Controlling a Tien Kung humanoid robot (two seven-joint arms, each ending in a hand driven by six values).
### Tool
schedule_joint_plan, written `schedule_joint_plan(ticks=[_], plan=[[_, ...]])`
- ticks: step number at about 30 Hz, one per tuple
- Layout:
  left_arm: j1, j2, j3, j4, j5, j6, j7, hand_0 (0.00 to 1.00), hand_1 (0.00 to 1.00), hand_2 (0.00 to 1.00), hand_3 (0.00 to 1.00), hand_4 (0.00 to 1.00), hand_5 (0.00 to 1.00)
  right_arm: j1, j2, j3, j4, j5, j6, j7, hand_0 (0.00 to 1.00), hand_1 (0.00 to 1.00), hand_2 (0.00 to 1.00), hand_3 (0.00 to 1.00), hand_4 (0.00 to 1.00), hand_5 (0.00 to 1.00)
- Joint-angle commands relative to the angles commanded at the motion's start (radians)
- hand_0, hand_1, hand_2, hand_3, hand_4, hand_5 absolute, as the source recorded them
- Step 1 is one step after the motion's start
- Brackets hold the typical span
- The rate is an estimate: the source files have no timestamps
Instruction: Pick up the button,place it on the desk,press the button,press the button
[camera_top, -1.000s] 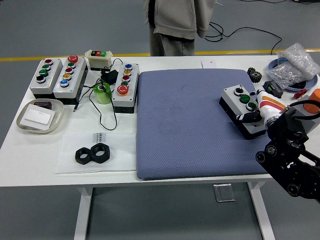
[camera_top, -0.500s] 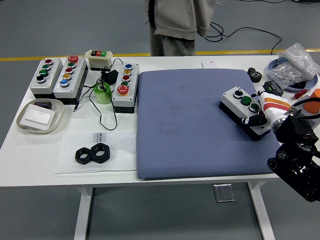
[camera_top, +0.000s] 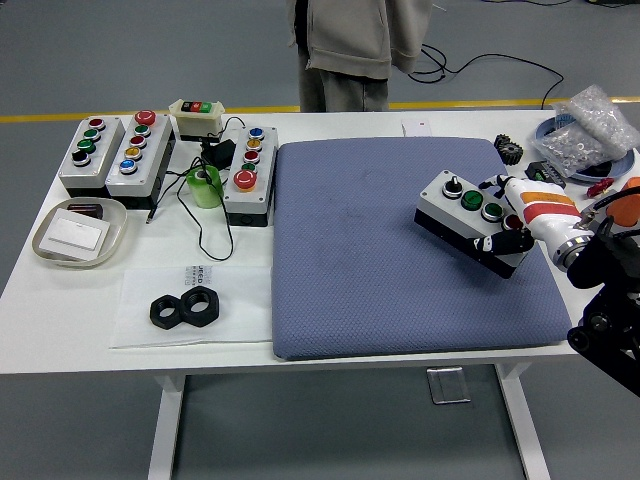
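**A:** Head view first: where is the button box?

**B:** The three-button control box (camera_top: 470, 222) sits over the right part of the blue-grey mat (camera_top: 370, 260), turned at an angle. Its top carries a black knob, two green buttons and what looks like a red one nearest the hand. I cannot tell whether its base is flat on the mat or just clear of it.

**A:** And the hand?

**B:** The right hand (camera_top: 515, 225) has the box's right end. Its fingers (camera_top: 497, 243) straddle the box, one on the near long side and others at the far long side, with the white-and-orange body of the hand against the far side. So it is closed on the box, gripping one end only.

**A:** What could go wrong?

**B:** My guess is that an end grip lets the long box pivot or sag, so it may land on a corner and rock. If the fingers let go while it is tilted, it could slide on the mat. A press afterwards may push the box rather than the button, since nothing braces it. The hand also covers the red button, so a finger could hit it early.

**A:** Anything nearby?

**B:** A black gear (camera_top: 509, 151) and a bag of small parts (camera_top: 590, 125) lie behind the hand. The other button boxes (camera_top: 118, 155) stand far left, and a person (camera_top: 360, 50) stands at the far side. No left arm shows.
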Motion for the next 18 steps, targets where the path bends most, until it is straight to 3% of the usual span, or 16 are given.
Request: schedule_joint_plan(ticks=[3,4,9,15,18], plan=[[-0.001,0.000,0.001,0.000,-0.002,0.000,0.000,0.727,0.825,0.877,0.830,0.644,0.998,0.014,-0.035,-0.011,0.031,0.002,0.013,0.110,0.305,0.339,0.409,0.550,0.821,0.067],[-0.001,0.000,0.001,0.000,-0.002,0.000,0.000,0.727,0.825,0.878,0.831,0.643,0.998,0.018,-0.044,-0.014,0.036,0.007,0.021,0.152,0.293,0.337,0.410,0.547,0.880,0.002],[-0.005,0.000,0.006,0.001,-0.011,0.000,-0.002,0.727,0.825,0.878,0.831,0.643,0.998,0.038,-0.078,-0.034,0.041,0.047,0.044,0.328,0.293,0.337,0.410,0.547,0.880,0.002],[-0.008,-0.001,0.009,0.000,-0.015,0.000,-0.003,0.728,0.825,0.877,0.830,0.643,0.998,0.062,-0.094,-0.053,0.021,0.058,0.060,0.515,0.286,0.334,0.429,0.536,0.853,0.002],[-0.010,-0.001,0.011,0.000,-0.017,-0.001,-0.004,0.730,0.826,0.878,0.830,0.642,0.998,0.075,-0.096,-0.070,0.007,0.064,0.065,0.559,0.288,0.334,0.437,0.535,0.836,0.002]])
